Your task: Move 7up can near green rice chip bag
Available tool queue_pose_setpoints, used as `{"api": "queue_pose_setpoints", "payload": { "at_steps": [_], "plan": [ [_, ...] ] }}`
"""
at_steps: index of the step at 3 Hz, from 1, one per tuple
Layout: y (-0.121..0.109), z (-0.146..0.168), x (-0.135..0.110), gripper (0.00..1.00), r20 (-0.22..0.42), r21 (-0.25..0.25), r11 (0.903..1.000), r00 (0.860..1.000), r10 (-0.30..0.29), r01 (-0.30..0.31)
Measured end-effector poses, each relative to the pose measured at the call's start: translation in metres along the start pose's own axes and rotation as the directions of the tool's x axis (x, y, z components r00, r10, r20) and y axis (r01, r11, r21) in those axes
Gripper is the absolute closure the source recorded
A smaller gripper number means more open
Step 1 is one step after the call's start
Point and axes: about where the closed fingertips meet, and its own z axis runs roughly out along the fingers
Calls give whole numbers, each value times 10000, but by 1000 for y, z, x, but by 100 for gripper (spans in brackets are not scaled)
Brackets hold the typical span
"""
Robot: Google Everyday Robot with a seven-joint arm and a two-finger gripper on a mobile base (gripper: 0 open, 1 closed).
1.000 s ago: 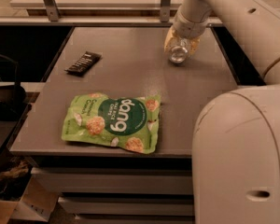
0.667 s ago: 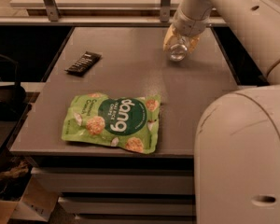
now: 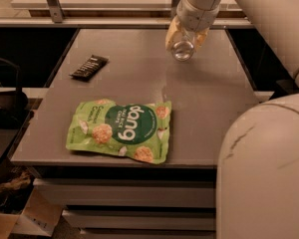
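Nearest, meeting the robot's pale rounded body (image 3: 264, 173), bulking up to the right of and nearer than the green rice chip bag (image 3: 120, 129), running out of view at the right and bottom, and covering the near right corner of the grey table (image 3: 209, 108). Noting, down to the left of the bag, a cardboard box (image 3: 17, 220) cut off by the corner of the view, and a dark shape (image 3: 7, 108) too dim to identify.

Coming to the bag itself: lying flat by the table's near edge, bright green, showing white "dang" lettering on a dark green circle and pale round chips pictured around it, the lettering reading upside down from this side.

Moving beyond the bag and to its left, picking out a flat dark wrapped bar (image 3: 89, 66), resting on the table well apart from the bag, its print too small to read.

Reaching farther, beyond the bag and to its right, well apart from it: seeing the 7up can (image 3: 182, 49) as little more than a shiny round metal end facing the camera, much smaller than the bag, tipped rather than standing upright. Seeing it hanging above the table. Finding the gripper (image 3: 186, 41) pinching the can, yellowish fingers (image 3: 170, 34) pressing in on either side and hiding the can's body and any green colouring. Following the white arm (image 3: 249, 9) up from there and out of the top right of the view.
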Motion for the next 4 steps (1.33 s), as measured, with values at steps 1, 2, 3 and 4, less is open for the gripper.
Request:
{"api": "queue_pose_setpoints", "payload": {
  "at_steps": [1, 2, 3, 4],
  "plan": [
    [40, -19, 20, 100, -42, -464, 9963, 9973, -728, 725],
    [77, -24, 48, 100, -214, -981, 9866, 9908, -1334, 1307],
    [77, -24, 48, 100, -204, -977, 9867, 9910, -1324, 1298],
    [88, -20, 60, 100, 66, -1031, 9713, 9766, -2150, 2146]
  ]
}}
